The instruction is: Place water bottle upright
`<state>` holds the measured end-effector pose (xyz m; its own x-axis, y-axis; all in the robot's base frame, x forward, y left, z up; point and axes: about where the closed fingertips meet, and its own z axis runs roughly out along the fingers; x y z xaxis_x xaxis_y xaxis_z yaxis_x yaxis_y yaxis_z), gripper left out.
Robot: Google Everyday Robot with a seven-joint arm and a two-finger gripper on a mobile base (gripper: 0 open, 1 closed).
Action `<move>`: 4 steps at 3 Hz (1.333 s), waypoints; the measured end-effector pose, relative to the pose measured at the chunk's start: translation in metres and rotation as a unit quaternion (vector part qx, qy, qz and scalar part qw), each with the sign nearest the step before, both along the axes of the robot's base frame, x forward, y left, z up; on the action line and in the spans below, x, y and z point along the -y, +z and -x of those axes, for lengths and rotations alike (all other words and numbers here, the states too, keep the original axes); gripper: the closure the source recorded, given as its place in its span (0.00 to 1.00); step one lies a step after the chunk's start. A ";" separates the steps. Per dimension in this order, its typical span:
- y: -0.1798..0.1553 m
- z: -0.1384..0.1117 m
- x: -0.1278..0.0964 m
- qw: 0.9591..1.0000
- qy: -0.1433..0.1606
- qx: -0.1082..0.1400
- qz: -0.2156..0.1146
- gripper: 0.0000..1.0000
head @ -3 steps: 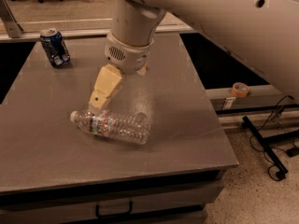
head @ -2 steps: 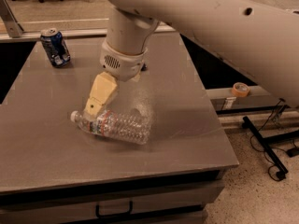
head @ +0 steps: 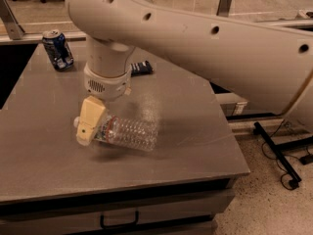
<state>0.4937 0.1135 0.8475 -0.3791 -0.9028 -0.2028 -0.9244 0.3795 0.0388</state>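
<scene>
The water bottle, clear ribbed plastic with a white cap at its left end, lies on its side on the grey table, near the front middle. My gripper, cream-coloured below a white wrist, hangs straight down over the bottle's neck end and covers the label part. The large white arm crosses the top of the view and hides the table's back right.
A blue soda can stands at the table's back left corner. A small dark object lies behind the wrist. The table's front edge has a drawer handle below it. Black stand legs and cables lie on the floor to the right.
My gripper has come down from above the bottle's left end to the level of its neck. The bottle still lies on its side in about the same place.
</scene>
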 end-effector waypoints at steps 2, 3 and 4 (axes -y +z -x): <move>-0.027 0.010 -0.008 0.997 0.031 0.032 0.063 0.41; -0.020 0.010 -0.009 0.997 0.032 0.033 0.066 0.65; -0.017 0.010 -0.009 0.997 0.032 0.033 0.065 0.87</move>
